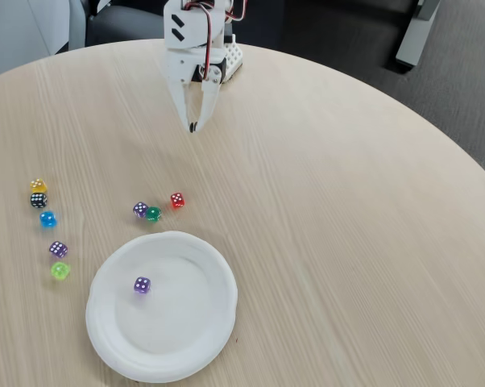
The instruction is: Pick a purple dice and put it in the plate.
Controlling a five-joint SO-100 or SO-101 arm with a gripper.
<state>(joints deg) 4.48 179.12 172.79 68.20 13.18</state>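
From left to right in the fixed view, we saw a purple die [58,249] near the table's [347,210] left edge, another [140,210] above the plate [202,339], a third [142,285] inside it, the gripper [192,126] with jaws closed and empty, then bare tabletop.
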